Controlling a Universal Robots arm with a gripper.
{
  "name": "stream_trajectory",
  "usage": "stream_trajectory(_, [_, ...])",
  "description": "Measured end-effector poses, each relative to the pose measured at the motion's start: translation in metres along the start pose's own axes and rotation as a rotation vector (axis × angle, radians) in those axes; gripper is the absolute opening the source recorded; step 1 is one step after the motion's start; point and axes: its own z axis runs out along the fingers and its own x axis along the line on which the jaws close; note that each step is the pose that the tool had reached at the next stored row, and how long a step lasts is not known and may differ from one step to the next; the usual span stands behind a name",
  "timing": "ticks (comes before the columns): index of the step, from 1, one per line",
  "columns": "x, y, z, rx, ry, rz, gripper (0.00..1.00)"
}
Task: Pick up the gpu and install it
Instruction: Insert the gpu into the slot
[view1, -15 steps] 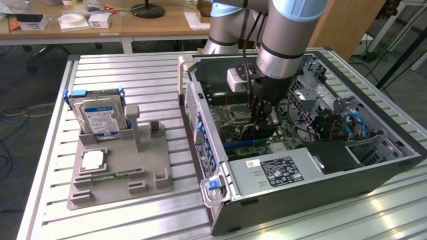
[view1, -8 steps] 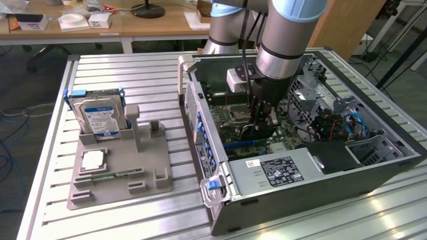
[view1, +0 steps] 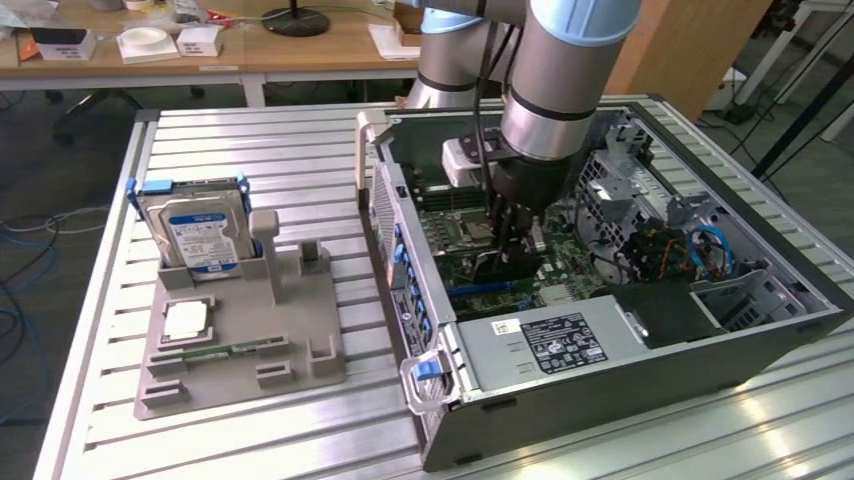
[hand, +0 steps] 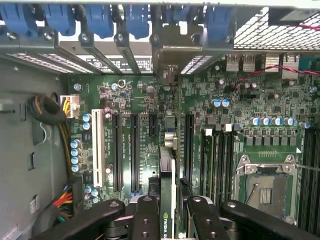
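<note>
Clenching pincer (hand: 172, 207) on the gpu (hand: 165, 192), edge-on above motherboard slots (hand: 135, 150); exterior view, arm (view1: 561, 90) inside the case (view1: 641, 385)

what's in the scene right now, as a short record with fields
claw: shut on gpu, inside case
gpu: edge-on over board slots; seated or not, cannot tell
case: open, lying on table
hard drive: upright in holder, beside case
</note>
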Motion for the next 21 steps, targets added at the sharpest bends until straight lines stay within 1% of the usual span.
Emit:
stream_trajectory(6, [0.0002,0.0046,0.0019,0.0001,0.0002,0.0,0.26])
stream_trajectory(11, [0.0003,0.0049,0.0056,-0.0001,0.0005,0.0,0.26])
stream_trajectory(14, [0.0001,0.0048,0.006,-0.0002,0.0005,0.0,0.26])
stream_trajectory(16, [-0.0002,0.0047,0.0042,0.0003,-0.0009,0.0,0.26])
stream_trajectory(18, [-0.0002,0.0047,0.0009,-0.0004,0.0,0.0,0.26])
stream_trajectory(21, [-0.0002,0.0037,0.0008,-0.0003,0.0,0.0,0.26])
